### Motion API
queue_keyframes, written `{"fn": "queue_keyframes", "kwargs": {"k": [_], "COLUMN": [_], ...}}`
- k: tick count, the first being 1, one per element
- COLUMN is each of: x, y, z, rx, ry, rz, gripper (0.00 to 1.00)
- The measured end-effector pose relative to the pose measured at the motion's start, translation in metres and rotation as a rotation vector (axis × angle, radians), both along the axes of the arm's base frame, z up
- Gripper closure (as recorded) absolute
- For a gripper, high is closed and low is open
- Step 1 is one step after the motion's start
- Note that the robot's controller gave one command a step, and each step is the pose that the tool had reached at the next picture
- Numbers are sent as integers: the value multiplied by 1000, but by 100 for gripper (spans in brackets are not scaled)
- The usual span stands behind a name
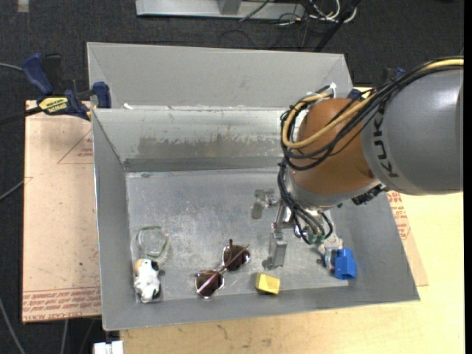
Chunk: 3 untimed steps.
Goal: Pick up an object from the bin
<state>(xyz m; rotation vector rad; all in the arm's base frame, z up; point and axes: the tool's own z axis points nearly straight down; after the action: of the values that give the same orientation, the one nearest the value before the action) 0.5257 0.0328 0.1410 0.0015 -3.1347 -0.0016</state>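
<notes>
The pincer [269,226] hangs with its fingers spread and nothing between them, just behind the small yellow block [268,283], which lies by the front wall of the grey metal bin [110,220]. Left of the block lie brown-lensed sunglasses [221,270], and to its right a blue plastic piece [344,263]. The block looks light and stiff (likely foam or plastic), and is best pinched across its flat opposite sides.

floor [74,13]: dark carpet | top edge: grey metal stand foot [206,6] (black cables [324,6] tangled beside it)
</notes>
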Motion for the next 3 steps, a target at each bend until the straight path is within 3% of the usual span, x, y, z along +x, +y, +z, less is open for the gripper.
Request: {"fn": "queue_keyframes", "kwargs": {"k": [2,3], "x": [-4,-30], "y": [12,36], "z": [-6,-17], "rx": [-2,3], "ry": [-13,2], "rz": [47,231], "gripper": [0,0]}}
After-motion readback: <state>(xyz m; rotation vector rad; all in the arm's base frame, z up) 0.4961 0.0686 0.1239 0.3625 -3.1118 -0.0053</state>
